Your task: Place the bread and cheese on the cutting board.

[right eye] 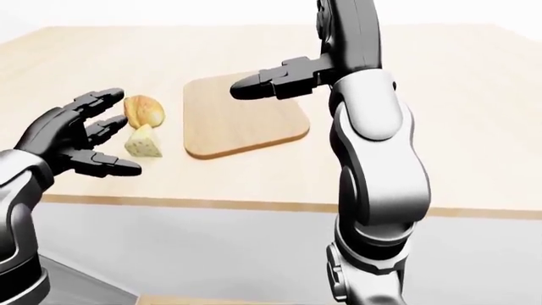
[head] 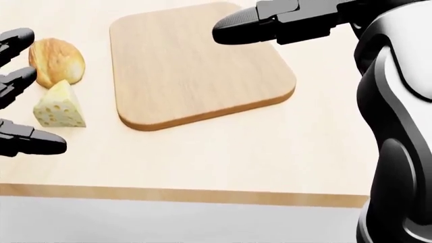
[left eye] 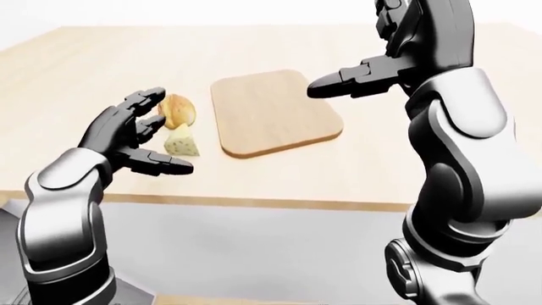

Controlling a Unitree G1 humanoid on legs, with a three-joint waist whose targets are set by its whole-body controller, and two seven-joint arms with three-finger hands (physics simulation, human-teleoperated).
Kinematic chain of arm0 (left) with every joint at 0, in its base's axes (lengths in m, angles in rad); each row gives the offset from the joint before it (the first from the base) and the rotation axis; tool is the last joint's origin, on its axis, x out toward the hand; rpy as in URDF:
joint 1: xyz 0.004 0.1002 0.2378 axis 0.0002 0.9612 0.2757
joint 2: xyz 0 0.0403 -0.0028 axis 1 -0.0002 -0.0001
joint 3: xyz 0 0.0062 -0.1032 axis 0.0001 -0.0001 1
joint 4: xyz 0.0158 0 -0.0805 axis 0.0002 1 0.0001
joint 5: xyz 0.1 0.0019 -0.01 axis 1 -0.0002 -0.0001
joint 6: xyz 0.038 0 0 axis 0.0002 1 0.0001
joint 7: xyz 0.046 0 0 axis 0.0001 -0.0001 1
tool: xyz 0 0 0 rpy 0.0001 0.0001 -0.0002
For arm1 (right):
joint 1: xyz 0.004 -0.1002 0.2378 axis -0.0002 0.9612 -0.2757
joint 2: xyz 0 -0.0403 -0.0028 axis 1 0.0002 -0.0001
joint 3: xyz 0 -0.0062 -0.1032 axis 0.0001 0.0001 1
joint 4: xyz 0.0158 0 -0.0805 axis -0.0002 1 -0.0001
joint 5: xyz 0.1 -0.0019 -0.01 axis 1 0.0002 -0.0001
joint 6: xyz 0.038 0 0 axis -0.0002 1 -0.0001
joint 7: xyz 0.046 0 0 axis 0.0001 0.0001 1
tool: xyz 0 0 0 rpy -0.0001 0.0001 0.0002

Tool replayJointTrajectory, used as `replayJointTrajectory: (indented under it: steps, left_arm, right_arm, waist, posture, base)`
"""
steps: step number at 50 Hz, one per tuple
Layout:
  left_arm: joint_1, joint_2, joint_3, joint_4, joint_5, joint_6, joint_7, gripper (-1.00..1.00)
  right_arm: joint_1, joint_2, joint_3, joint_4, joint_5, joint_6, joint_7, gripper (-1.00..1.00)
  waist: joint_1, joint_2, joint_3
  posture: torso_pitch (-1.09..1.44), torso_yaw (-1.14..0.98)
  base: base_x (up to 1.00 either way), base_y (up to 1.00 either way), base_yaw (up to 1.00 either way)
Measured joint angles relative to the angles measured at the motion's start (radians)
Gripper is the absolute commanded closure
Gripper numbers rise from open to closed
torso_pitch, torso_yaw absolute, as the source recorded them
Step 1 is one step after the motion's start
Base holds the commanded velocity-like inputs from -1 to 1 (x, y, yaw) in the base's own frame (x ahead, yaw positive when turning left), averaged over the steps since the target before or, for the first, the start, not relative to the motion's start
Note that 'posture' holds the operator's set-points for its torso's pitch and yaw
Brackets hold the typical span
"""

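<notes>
A wooden cutting board (head: 196,66) lies bare on the light table. To its left sit a round bread roll (head: 57,62) and, just below it, a wedge of holed cheese (head: 61,106), touching or nearly touching each other. My left hand (left eye: 140,133) is open at the left, fingers spread beside the cheese and roll without touching them. My right hand (left eye: 351,82) hovers over the board's upper right part, fingers stretched out flat and holding nothing.
The table's wooden edge (head: 182,195) runs across the bottom of the head view, with grey floor below. My right arm (head: 398,126) fills the right side of that view. Bare tabletop (left eye: 279,171) stretches around the board.
</notes>
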Motion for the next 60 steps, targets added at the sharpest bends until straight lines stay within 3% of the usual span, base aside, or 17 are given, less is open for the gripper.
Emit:
replayJointTrajectory:
  steps: [8,11,28,32,44,52,60]
  left_arm:
    - [0.025,-0.026,-0.024,-0.006,0.001,-0.027,0.022,-0.83]
    - [0.027,-0.033,-0.034,0.002,0.005,-0.026,0.022,-0.67]
    - [0.025,-0.045,-0.032,0.011,0.020,-0.045,0.026,-0.73]
    - [0.025,-0.054,-0.040,0.043,0.028,-0.070,0.042,-0.60]
    - [0.029,-0.078,-0.054,0.103,0.069,-0.148,0.084,-0.47]
    - [0.025,-0.083,-0.054,0.104,0.076,-0.149,0.097,-0.24]
    - [0.023,-0.087,-0.055,0.111,0.074,-0.159,0.105,-0.20]
  right_arm:
    - [0.002,0.001,-0.001,-0.006,-0.008,0.003,0.005,-1.00]
    - [0.003,0.002,0.001,-0.005,-0.010,0.001,0.008,-1.00]
    - [0.003,0.003,0.001,-0.003,-0.019,0.001,0.018,-1.00]
    - [0.000,0.002,-0.002,-0.004,-0.019,0.004,0.018,-1.00]
    - [0.002,0.003,0.003,-0.004,-0.022,0.004,0.020,-1.00]
    - [0.002,0.004,0.004,-0.007,-0.026,0.007,0.023,-1.00]
    - [0.000,0.006,0.006,-0.005,-0.029,0.009,0.027,-1.00]
  waist:
    - [0.001,0.002,-0.003]
    - [0.000,0.000,-0.001]
    - [0.001,0.001,-0.004]
    - [0.002,0.001,-0.005]
    - [0.002,-0.001,-0.007]
    - [0.002,-0.002,-0.008]
    - [0.002,-0.001,-0.008]
  posture:
    - [0.00,0.00]
    - [0.00,0.00]
    - [0.00,0.00]
    - [0.00,0.00]
    - [0.00,0.00]
    - [0.00,0.00]
    - [0.00,0.00]
  base:
    - [0.00,0.00,0.00]
    - [0.00,0.00,0.00]
    - [0.00,0.00,0.00]
    - [0.00,0.00,0.00]
    - [0.00,0.00,0.00]
    - [0.00,0.00,0.00]
    - [0.00,0.00,0.00]
